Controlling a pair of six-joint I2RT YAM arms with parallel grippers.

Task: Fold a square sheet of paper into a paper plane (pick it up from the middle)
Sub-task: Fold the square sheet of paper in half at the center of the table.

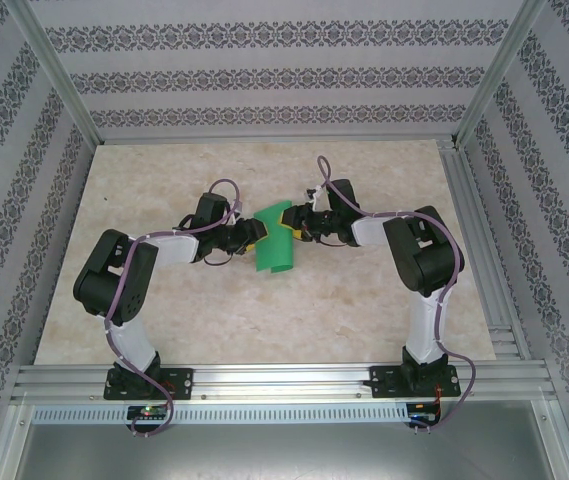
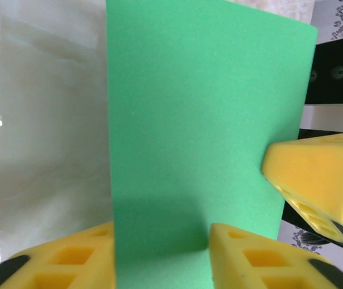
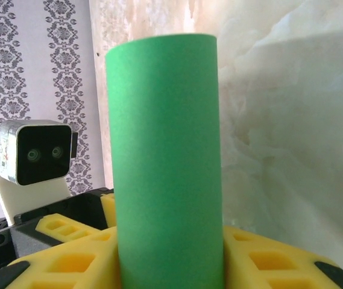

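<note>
Top external: paper elongated near-to-far

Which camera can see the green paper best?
The top camera: it shows nearly the whole green paper and its bent shape. The left wrist camera shows a flat part close up. The right wrist camera shows a curved part.
</note>
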